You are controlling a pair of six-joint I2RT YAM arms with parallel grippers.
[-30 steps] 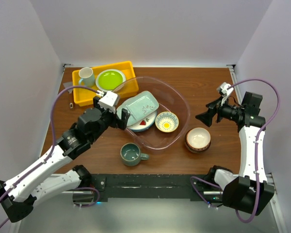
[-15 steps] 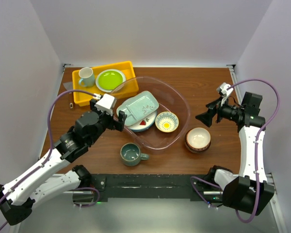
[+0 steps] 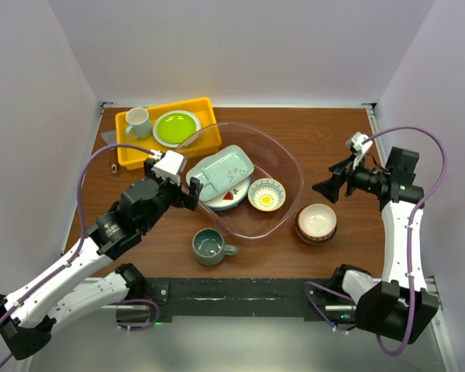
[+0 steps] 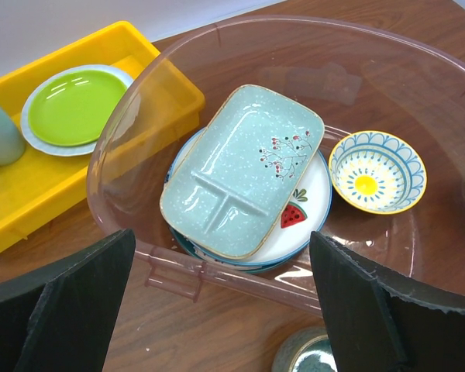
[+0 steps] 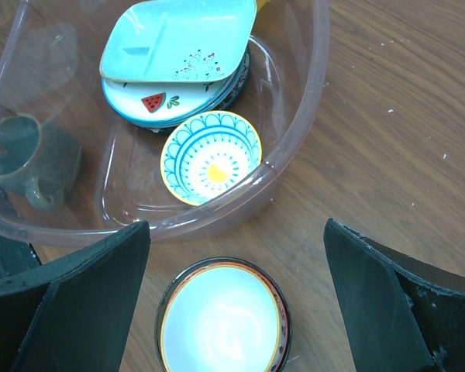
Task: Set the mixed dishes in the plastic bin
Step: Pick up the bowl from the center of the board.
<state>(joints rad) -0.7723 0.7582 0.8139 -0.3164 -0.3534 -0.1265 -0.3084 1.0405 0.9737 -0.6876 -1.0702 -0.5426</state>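
The plastic bin [image 3: 293, 159] [image 4: 240, 271] [image 5: 310, 93] holds a pale-green divided tray [image 3: 221, 172] [image 4: 244, 167] [image 5: 178, 39] lying on white plates with a watermelon mark [image 3: 234, 195] [image 4: 306, 205] [image 5: 159, 105]. Beside them in the bin is a yellow-inside bowl [image 3: 266, 194] [image 4: 377, 172] [image 5: 211, 157]. A reddish-brown bowl [image 3: 316, 222] [image 5: 223, 318] and a grey-green mug [image 3: 209, 246] [image 4: 306, 356] stand on the table outside it. My left gripper [image 3: 195, 191] [image 4: 222, 263] hangs open and empty at the bin's near-left rim. My right gripper [image 3: 325, 184] [image 5: 236, 232] is open and empty above the reddish-brown bowl.
A yellow tray [image 3: 132, 151] [image 4: 31, 201] at the back left touches the bin and carries a lime-green plate [image 3: 176, 127] [image 4: 74, 106] and a pale mug [image 3: 138, 122]. White walls close in the table on three sides.
The left arm drew back a little toward the near left, away from the bin, then stopped. The right arm and all dishes stayed put.
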